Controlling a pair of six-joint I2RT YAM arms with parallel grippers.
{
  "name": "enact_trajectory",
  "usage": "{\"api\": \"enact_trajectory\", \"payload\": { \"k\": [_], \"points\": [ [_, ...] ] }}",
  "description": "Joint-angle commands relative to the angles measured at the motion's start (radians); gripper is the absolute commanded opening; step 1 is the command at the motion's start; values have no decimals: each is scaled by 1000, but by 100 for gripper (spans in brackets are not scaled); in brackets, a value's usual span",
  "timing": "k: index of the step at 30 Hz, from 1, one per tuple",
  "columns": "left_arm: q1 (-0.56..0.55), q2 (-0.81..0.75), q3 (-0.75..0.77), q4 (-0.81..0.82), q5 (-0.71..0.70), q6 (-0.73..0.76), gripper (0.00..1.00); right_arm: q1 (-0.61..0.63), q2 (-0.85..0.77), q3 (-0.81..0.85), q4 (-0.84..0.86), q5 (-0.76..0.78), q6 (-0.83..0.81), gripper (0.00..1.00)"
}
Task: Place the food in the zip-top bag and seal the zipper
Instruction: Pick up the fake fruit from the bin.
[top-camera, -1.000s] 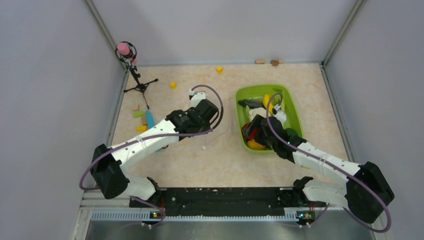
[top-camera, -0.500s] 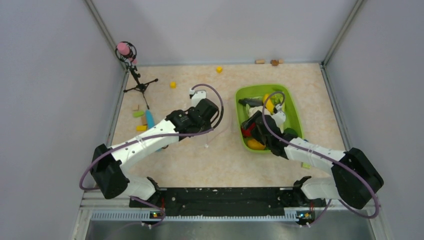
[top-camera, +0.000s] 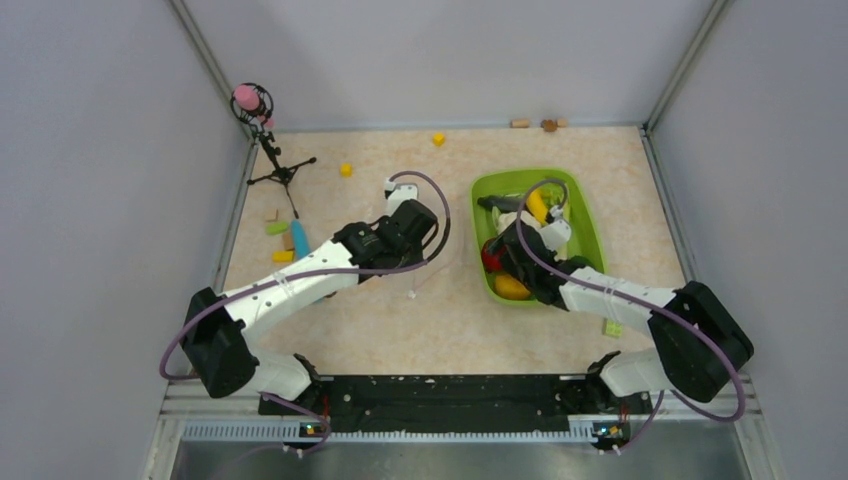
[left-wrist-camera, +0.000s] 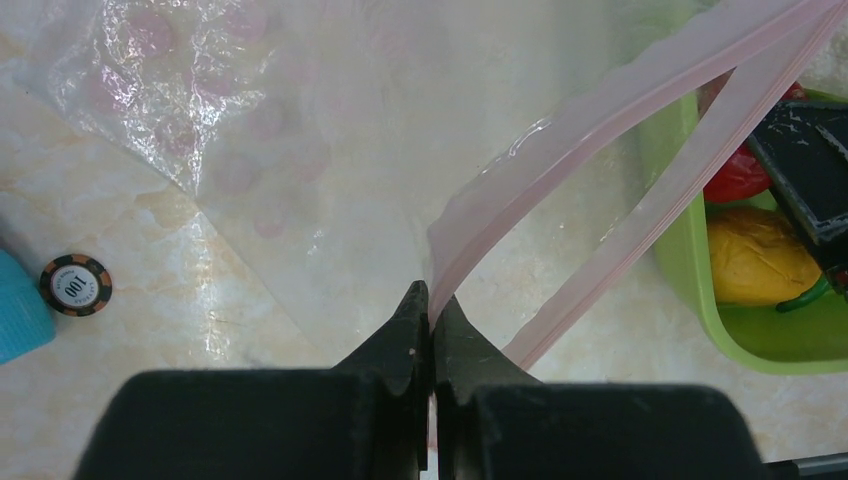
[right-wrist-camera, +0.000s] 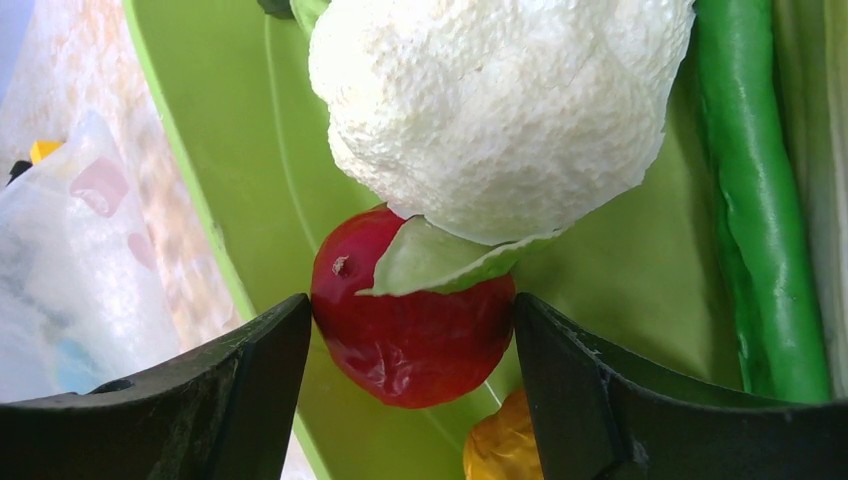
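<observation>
My left gripper (left-wrist-camera: 431, 300) is shut on the pink zipper (left-wrist-camera: 600, 110) of the clear zip-top bag (left-wrist-camera: 300, 150) and holds one lip up, so the mouth gapes toward the tray. In the top view the left gripper (top-camera: 418, 232) is left of the lime-green tray (top-camera: 590, 215). My right gripper (right-wrist-camera: 412, 340) is open inside the tray, one jaw on each side of the red tomato (right-wrist-camera: 410, 320), not closed on it. White cauliflower (right-wrist-camera: 500, 110) rests on the tomato. A yellow piece (right-wrist-camera: 505, 450) and a green stalk (right-wrist-camera: 750, 200) lie beside them.
A microphone stand (top-camera: 255, 105) stands at the back left. Yellow blocks (top-camera: 345, 170) and small blocks with a blue piece (top-camera: 300, 240) lie left of the left arm. A poker chip (left-wrist-camera: 76, 285) sits by the bag. A green block (top-camera: 612, 327) lies under the right arm.
My right arm has swung left and its gripper has stayed at the tray's left side, around the tomato. My left gripper has held the zipper almost still.
</observation>
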Motion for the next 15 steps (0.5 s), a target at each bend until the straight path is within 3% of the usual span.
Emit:
{"api": "enact_trajectory", "payload": {
  "k": [1,4,9,15],
  "points": [
    [3,-4,-12,38,9,27,0,-4,59,29,-47,40,5,72],
    [2,-13,-34,63,13,35,0,-3,87,49,-40,24,-8,69],
    [2,-36,-66,74,-9,42,0,-3,70,39,-20,7,-45,42],
    [3,-64,-95,102,9,53,0,0,-111,-1,-26,24,-144,27]
  ]
}}
